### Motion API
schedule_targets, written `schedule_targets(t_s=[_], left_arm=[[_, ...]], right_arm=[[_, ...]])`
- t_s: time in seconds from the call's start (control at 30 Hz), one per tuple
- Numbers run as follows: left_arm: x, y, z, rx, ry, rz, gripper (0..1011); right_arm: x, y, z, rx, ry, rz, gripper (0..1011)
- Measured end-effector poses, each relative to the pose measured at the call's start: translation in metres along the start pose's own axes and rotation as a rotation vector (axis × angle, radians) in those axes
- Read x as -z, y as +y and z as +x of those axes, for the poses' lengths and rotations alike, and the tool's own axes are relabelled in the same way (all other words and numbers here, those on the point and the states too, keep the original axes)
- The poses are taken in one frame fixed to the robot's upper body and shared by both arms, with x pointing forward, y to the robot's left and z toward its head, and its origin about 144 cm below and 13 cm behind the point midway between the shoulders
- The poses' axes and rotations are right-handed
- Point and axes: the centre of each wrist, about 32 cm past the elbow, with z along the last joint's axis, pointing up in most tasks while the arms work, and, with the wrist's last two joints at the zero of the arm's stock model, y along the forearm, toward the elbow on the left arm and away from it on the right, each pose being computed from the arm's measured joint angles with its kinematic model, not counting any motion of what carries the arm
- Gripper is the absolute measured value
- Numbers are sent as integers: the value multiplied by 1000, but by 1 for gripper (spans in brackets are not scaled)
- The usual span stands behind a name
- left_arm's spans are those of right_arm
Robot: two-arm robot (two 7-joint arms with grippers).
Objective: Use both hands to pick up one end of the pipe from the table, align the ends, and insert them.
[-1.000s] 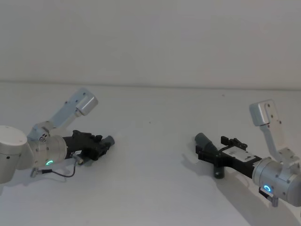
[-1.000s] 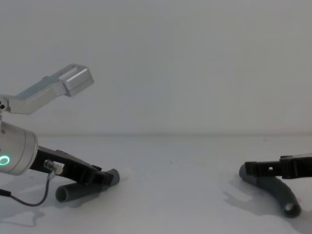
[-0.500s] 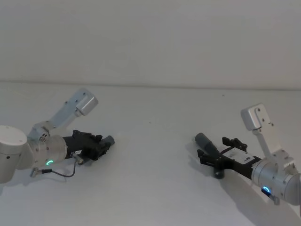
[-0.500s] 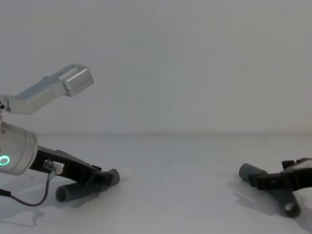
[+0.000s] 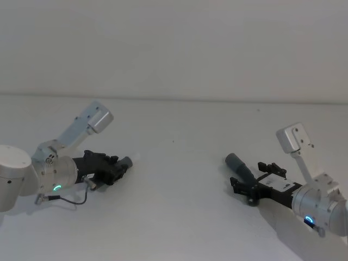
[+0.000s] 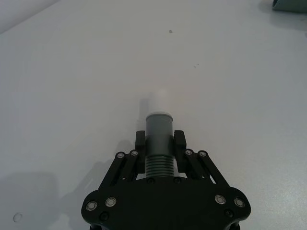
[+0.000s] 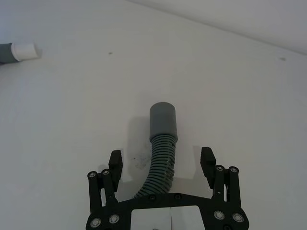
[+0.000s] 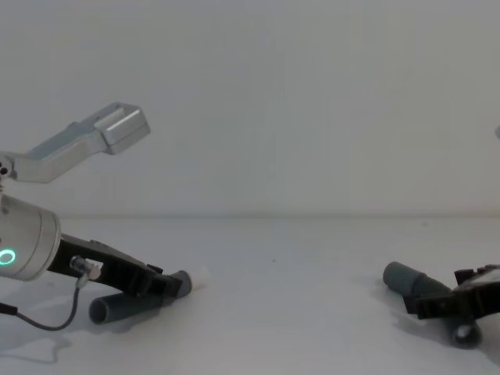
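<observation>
Straddling the ribbed pipe (image 7: 163, 122), the right claw (image 7: 161, 158) gapes wide.

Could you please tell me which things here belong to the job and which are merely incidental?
Job: left hand, shut on the white-tipped hose piece; right hand, open around the socket hose piece; table.
Incidental: black cable at the left wrist; dark speck on the table.

My L gripper (image 6: 159, 139) & R gripper (image 7: 161, 154): black plastic, silver screws at the finger links. White label (image 7: 151, 221) on R's palm. L wrist (image 5: 51, 173) & R wrist (image 5: 319, 204): silver cylinders w/ glowing green-cyan light rings (image 8: 6, 256), each w/ a pale grey camera bracket (image 5: 92, 120). Thin black cable (image 5: 72, 202) by L wrist.
</observation>
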Motion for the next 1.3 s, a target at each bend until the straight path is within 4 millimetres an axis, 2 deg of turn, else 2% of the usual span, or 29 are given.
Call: schedule_targets(t_s=[0.87,1.3], left_arm=[[0,0,0,0,0,0,335],[0,0,0,0,0,0,336]], right_arm=[[-20,-5,11,-35,7,-48,1001],[-22,-2,11,-56,-8,-90,1001]])
